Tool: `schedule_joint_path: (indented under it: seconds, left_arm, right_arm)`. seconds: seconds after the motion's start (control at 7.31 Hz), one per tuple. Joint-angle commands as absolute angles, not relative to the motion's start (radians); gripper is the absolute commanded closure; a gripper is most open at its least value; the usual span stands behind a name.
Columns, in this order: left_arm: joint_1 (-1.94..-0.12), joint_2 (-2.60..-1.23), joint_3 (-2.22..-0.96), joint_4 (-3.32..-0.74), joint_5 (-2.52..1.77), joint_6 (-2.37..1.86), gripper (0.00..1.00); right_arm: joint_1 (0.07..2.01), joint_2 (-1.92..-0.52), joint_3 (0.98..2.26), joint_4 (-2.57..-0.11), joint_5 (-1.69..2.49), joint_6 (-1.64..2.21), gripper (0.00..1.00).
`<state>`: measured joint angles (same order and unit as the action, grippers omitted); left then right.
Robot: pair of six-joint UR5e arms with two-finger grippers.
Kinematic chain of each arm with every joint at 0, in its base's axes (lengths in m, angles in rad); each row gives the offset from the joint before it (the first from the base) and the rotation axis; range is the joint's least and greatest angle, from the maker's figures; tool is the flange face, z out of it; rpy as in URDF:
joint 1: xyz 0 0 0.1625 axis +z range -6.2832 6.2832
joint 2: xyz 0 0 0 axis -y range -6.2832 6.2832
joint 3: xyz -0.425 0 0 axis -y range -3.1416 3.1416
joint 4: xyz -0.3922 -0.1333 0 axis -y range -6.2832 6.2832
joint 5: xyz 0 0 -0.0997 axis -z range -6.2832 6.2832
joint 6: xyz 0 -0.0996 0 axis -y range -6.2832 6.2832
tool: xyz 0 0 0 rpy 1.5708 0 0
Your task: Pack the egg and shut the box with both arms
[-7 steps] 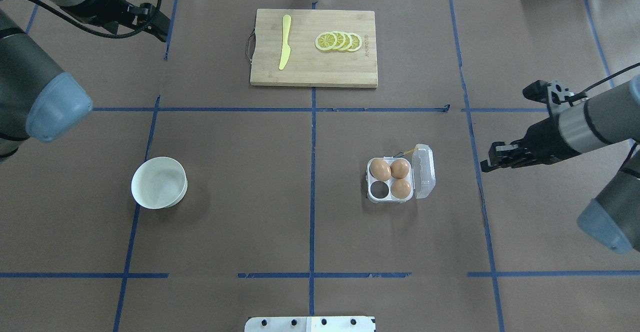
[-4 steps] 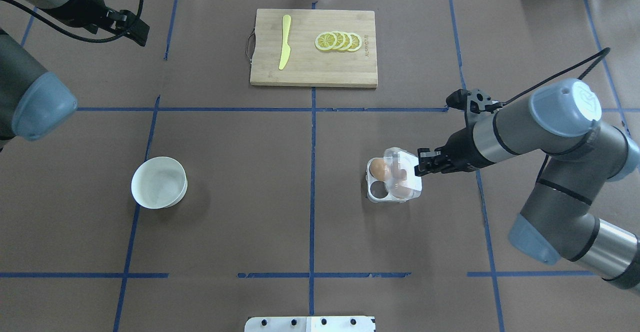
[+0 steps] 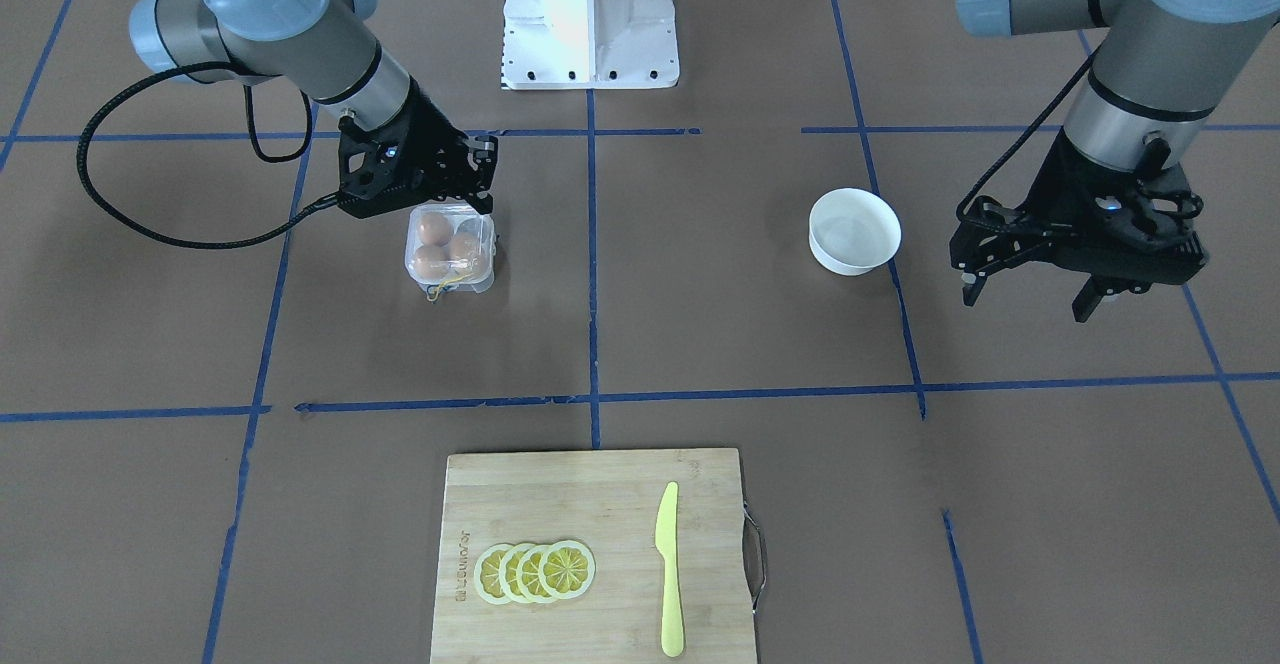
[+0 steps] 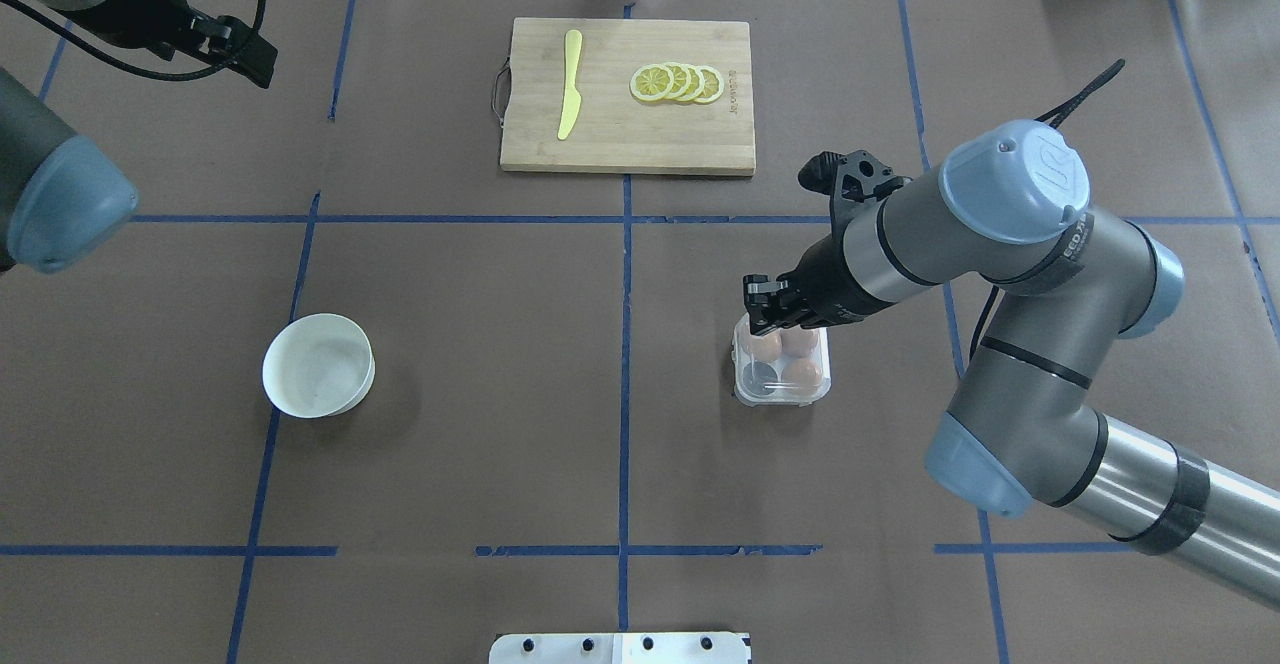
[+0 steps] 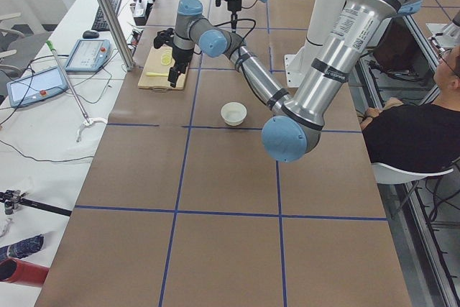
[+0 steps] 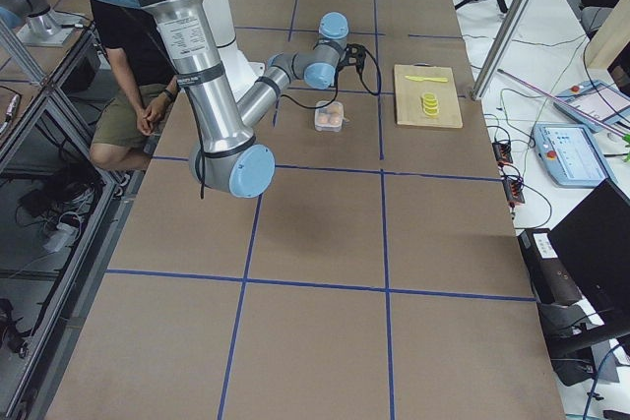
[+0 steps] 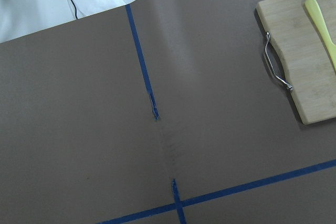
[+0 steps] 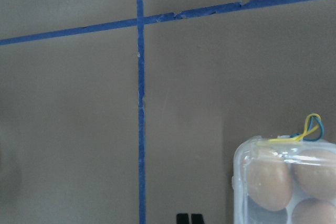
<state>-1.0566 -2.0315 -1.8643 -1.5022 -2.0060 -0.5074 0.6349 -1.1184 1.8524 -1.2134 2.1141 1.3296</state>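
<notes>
The clear egg box [image 4: 745, 394] sits right of the table's middle with its lid down over the cups. Three orange-brown eggs [image 4: 768, 346] show through the lid, and the near-left cup is empty. My right gripper [image 4: 762, 316] is shut and hovers at the box's far edge, above the lid. In the right wrist view the box [image 8: 239, 182] is at the lower right, with an egg [image 8: 269, 179] under the lid and the yellow string on top. My left gripper [image 4: 250, 59] is open and empty at the far left; it also shows in the front view [image 3: 1028, 296].
A white bowl [image 4: 318, 364] stands at the near left. A wooden cutting board [image 4: 627, 134] at the far middle carries a yellow knife [image 4: 570, 84] and lemon slices [image 4: 678, 82]. Blue tape lines cross the brown table cover.
My right arm swung in from the right edge to the box, and the lid went from open to lying over the eggs. My left gripper drew back to the left.
</notes>
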Motion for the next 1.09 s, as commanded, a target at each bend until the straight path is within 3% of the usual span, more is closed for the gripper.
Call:
schedule_joint_path:
  seconds: [0.0, 0.41, 0.96]
  left_arm:
    - [-1.083, -1.985, -1.862, -1.503, -2.016, -0.399, 0.0]
    - [-1.242, -1.877, -1.845, -1.5, -2.164, -0.08, 0.0]
    - [-1.444, -1.683, -1.789, -1.503, -2.227, 0.194, 0.0]
  right_arm:
    - [0.693, -1.098, 1.899, -1.343, 2.114, 1.355, 0.0]
    - [0.924, -1.133, 1.922, -1.63, 2.186, 1.004, 0.0]
    - [1.246, -1.443, 1.913, -1.706, 2.282, 0.319, 0.0]
